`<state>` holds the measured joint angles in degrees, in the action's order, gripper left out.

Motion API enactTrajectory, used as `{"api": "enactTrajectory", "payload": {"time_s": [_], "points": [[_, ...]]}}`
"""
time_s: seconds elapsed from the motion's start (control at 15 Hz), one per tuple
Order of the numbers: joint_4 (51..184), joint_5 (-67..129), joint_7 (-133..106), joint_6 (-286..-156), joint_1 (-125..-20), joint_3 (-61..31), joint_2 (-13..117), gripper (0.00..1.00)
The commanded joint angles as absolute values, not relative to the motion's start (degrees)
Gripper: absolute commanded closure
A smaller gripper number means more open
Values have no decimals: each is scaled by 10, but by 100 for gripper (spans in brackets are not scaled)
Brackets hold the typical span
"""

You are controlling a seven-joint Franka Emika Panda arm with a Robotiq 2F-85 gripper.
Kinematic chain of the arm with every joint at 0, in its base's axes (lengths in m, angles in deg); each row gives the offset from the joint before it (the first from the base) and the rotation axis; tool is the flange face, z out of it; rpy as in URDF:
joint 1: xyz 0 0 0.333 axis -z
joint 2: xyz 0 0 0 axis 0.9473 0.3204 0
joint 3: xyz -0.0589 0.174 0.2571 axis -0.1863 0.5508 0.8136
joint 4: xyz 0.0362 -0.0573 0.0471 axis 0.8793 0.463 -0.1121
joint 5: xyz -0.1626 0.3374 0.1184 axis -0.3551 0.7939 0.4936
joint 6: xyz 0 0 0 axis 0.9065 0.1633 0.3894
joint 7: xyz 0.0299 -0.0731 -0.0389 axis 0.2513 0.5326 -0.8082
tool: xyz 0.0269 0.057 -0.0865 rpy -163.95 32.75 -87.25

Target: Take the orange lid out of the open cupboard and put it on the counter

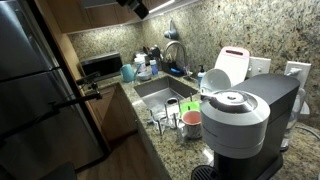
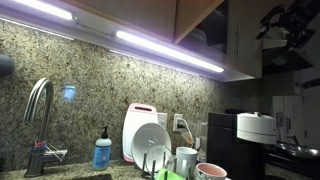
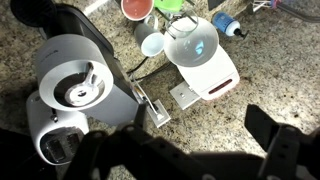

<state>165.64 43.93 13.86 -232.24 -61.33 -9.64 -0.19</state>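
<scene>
The orange lid does not show in any view, so I cannot tell where it lies; I judge it is inside the cupboard (image 2: 212, 36), which stands open beside the pincer (image 3: 188, 150), at about the same height. The counter (image 3: 270, 95) lies far below the pincer, with a coffee machine (image 3: 70, 90) and a white board (image 3: 215, 75) on it, but no lid. So no step looks done: reaching in, gripping and carrying down are all left. The pincer's fingers (image 3: 275, 145) are spread wide, holding nothing and touching nothing.
</scene>
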Motion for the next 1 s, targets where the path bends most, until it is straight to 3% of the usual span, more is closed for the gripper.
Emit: {"api": "enactTrajectory", "payload": {"time_s": [0.0,0.53,0.93], "points": [[1639,498,146,-2351,-628,-107,8,0],[1644,614,151,-2605,-675,-94,33,0],[1650,616,137,-2616,-689,-98,35,0]]}}
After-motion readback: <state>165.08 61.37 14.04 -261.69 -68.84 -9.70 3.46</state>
